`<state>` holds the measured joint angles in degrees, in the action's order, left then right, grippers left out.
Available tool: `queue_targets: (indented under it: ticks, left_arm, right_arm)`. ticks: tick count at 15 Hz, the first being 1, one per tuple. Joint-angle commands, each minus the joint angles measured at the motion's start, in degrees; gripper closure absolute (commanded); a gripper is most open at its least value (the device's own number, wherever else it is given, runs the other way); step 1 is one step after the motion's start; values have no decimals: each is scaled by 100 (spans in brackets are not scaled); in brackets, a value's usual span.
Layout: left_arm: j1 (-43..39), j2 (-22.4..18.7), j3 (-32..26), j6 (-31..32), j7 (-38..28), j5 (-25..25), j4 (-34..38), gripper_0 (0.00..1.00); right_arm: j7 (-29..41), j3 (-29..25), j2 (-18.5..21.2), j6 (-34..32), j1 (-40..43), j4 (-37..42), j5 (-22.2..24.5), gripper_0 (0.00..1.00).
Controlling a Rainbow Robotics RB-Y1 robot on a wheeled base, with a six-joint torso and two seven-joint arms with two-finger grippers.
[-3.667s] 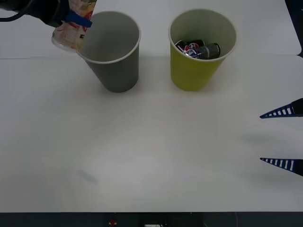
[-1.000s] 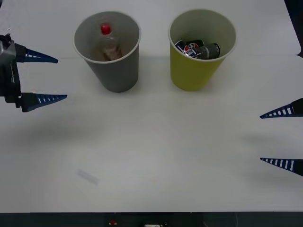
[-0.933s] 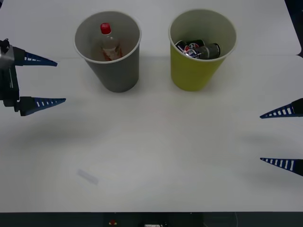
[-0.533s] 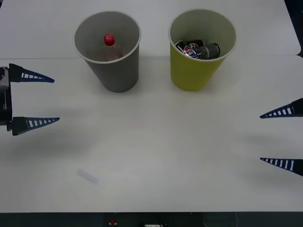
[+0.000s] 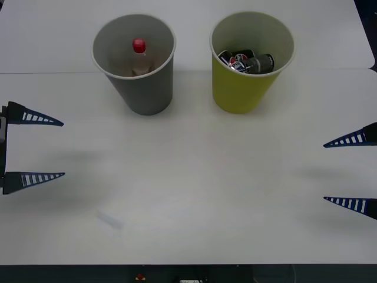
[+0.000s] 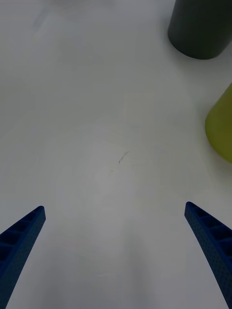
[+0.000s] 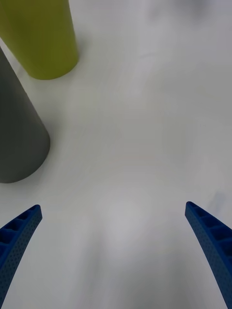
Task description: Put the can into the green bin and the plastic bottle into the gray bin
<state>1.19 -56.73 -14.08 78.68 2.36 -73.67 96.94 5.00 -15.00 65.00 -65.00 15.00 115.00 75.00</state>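
Plastic bottle (image 5: 138,54) stands inside the gray bin (image 5: 144,94) and the can (image 5: 247,61) lies in the green bin (image 5: 238,91), so both grippers, left gripper (image 5: 32,147) and right gripper (image 5: 350,172), jaws wide and empty, should simply park clear above the worktop (image 5: 194,194).

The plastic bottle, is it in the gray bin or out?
In. The plastic bottle stands inside the gray bin, red cap up.

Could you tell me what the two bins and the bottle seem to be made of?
The gray bin and green bin look like matte coated paper or thin plastic, given their rolled rims. The plastic bottle looks like clear plastic with a glossy red cap.
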Motion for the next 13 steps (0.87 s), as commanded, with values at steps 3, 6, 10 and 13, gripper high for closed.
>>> queue_targets:
  ticks: [3,6,10,13]
  left_arm:
    - [-418,-110,10,-37,178,89,255,0]
    - [-620,-206,10,-37,239,133,361,0]
    - [-717,-224,-7,-37,274,177,361,0]
    - [-726,-233,-7,-37,274,168,361,0]
  right_arm:
    - [0,0,0,0,0,0,0,0]
    - [0,0,0,0,0,0,0,0]
    - [0,0,0,0,0,0,0,0]
    - [0,0,0,0,0,0,0,0]
